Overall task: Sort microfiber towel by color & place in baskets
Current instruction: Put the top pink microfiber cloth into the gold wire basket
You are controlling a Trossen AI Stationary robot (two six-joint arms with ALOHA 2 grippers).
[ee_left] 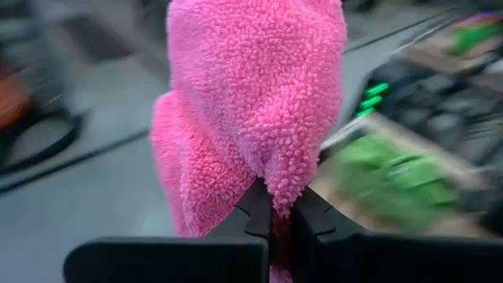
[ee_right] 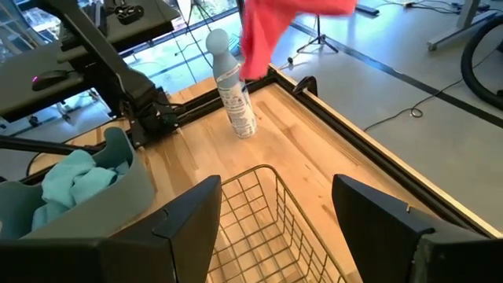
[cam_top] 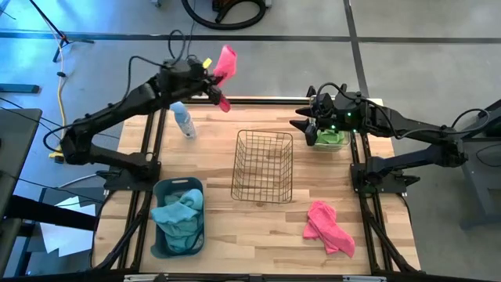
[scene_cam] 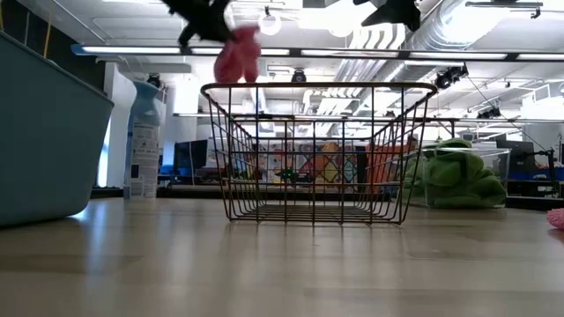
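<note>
My left gripper (cam_top: 217,84) is raised above the table's far left edge, shut on a pink towel (cam_top: 226,61), which also shows in the low view (scene_cam: 236,53). My right gripper (ee_right: 275,228) is open and held high beside the clear bin (cam_top: 333,139), which holds green towels (scene_cam: 451,174). It touches nothing. The copper wire basket (cam_top: 264,166) stands in the middle of the table. The grey-blue tub (cam_top: 160,235) at the near left holds teal towels (cam_top: 182,210). A second pink towel (cam_top: 329,227) lies bunched on the table at the near right. My left gripper pinches a bunched fold of the pink towel (ee_left: 275,185) between its two fingers (ee_left: 251,216). The towel is lifted clear of the table, and in the low view it hangs below the gripper (scene_cam: 207,18).
A pale blue spray bottle (cam_top: 184,121) stands upright at the far left of the table, under the left arm. Bare wood lies between the tub, the wire basket and the second pink towel. Black frame rails (cam_top: 364,168) run along the table's sides.
</note>
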